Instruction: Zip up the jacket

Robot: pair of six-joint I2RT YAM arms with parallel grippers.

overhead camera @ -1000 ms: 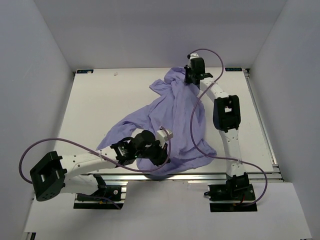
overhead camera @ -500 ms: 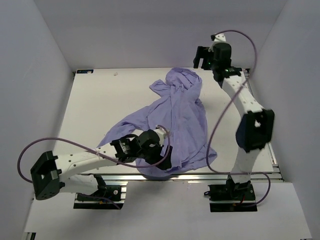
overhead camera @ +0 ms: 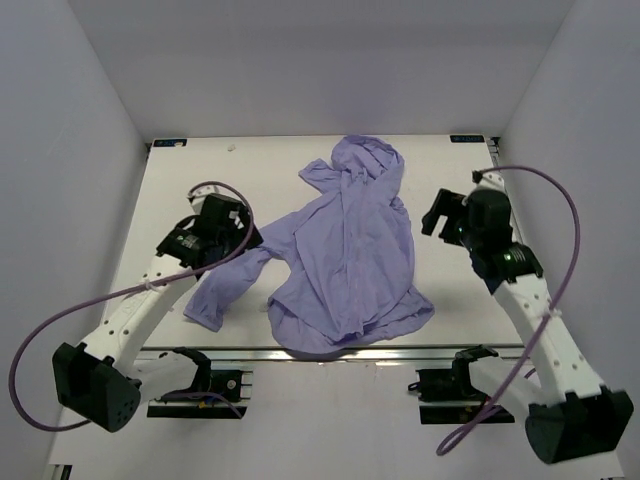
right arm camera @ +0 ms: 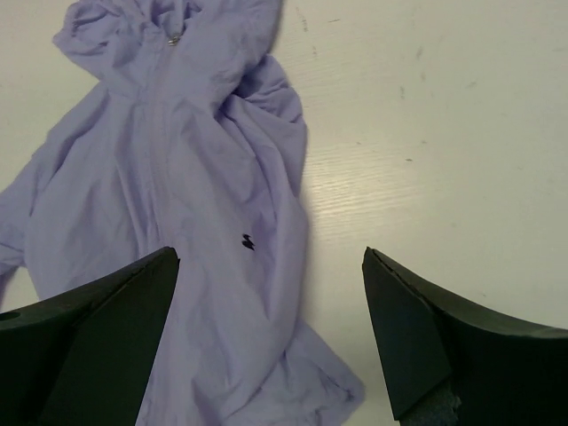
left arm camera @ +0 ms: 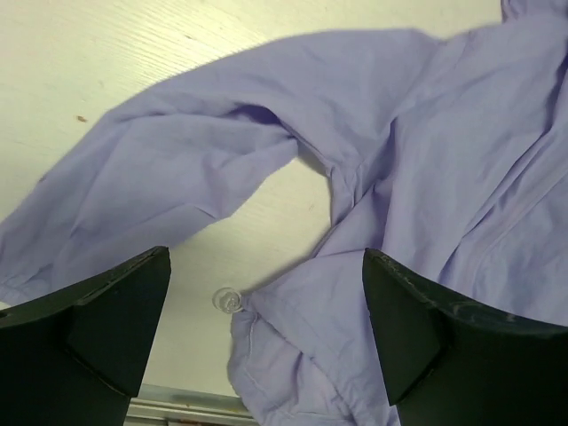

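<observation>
The jacket (overhead camera: 350, 250) lies flat in the middle of the counter (overhead camera: 200, 180), between the two arms. Its long axis runs from the hood (overhead camera: 365, 155) by the far edge to the hem (overhead camera: 340, 335) at the near edge. One sleeve (overhead camera: 225, 290) trails towards the near left corner.

The left jaws stand wide and hold nothing. They hang over the sleeve and the hem corner, so the left arm (overhead camera: 150, 290) is the nearer one. The right jaws also stand wide and empty. They are over bare counter just right of the jacket, which lies ahead and to their left.

The cloth is thin, soft and lavender, and it is creased into loose folds. It carries a small dark logo (right arm camera: 247, 240). A small metal pull (right arm camera: 171, 37) sits up by the collar, with a straight seam running down from it. The zip is probably already closed, but the pictures do not settle that.
</observation>
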